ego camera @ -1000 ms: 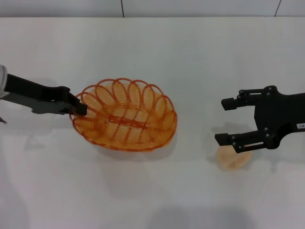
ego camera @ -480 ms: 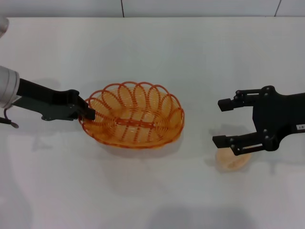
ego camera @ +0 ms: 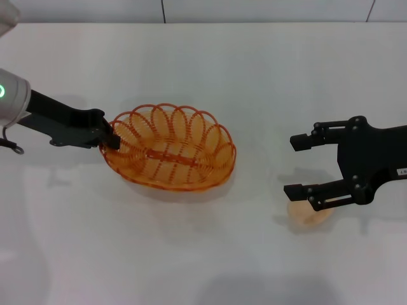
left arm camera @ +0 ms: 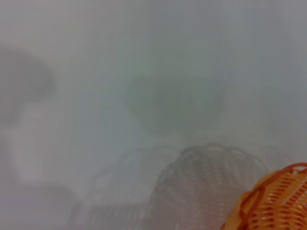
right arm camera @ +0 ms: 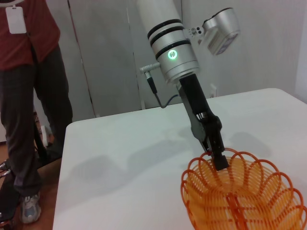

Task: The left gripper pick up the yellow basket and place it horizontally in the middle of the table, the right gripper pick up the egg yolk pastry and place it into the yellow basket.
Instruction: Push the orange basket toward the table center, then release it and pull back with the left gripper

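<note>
The yellow basket (ego camera: 169, 156) is left of the middle of the white table (ego camera: 254, 76). My left gripper (ego camera: 110, 139) is shut on its left rim. In the left wrist view the basket's edge (left arm camera: 276, 201) hangs apart from its shadow, so it is held off the table. In the right wrist view the left gripper (right arm camera: 218, 160) pinches the rim of the basket (right arm camera: 244, 199). My right gripper (ego camera: 293, 166) is open at the right. In the head view its near finger, held high up, overlaps the egg yolk pastry (ego camera: 310, 214), which lies on the table.
The table's far edge meets a wall at the back. A person (right arm camera: 29, 96) in a red top stands beyond the table's left end in the right wrist view. White table lies bare between the basket and the pastry.
The left gripper carried the basket a little to the right, then back left and slightly farther away, and the basket's tilt changed. The right gripper has hardly moved.
</note>
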